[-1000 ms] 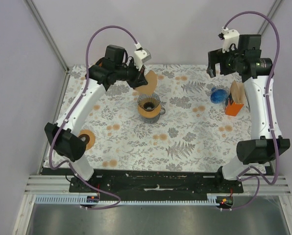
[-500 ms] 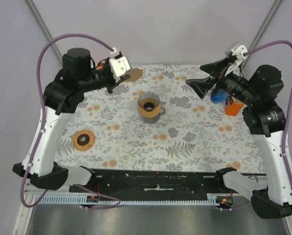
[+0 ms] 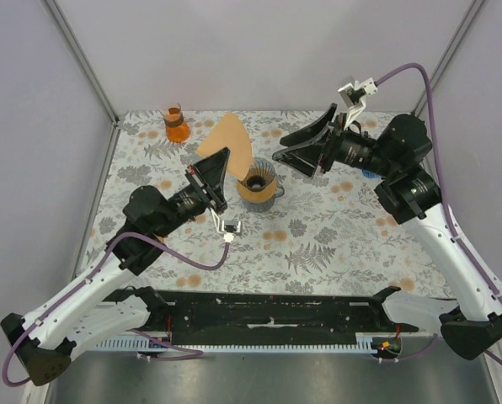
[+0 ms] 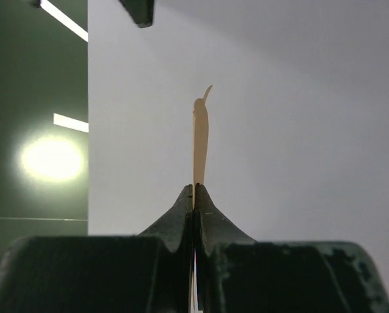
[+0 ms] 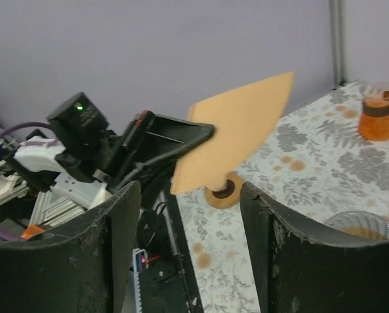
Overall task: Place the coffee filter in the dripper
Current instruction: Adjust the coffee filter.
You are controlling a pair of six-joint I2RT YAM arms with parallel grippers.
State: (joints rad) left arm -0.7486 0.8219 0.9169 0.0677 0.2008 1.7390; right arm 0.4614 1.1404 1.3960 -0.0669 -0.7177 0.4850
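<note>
Floral surface [image 3: 335, 244], pale walls | beaker of orange liquid [image 3: 176, 124] upright, far left corner | left claw [image 3: 221, 165] clamped on coffee filter [image 3: 228, 141], lifted off the surface just left of dripper [image 3: 257, 183] | dripper upright at mid-surface | right claw [image 3: 306, 148] fingers apart, gripping nothing, raised just right of dripper

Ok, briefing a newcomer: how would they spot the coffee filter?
Find the dripper at the middle of the floral table. Just left of it, the left arm's fingers pinch the coffee filter, a flat tan wedge, the only thing held aloft.
</note>
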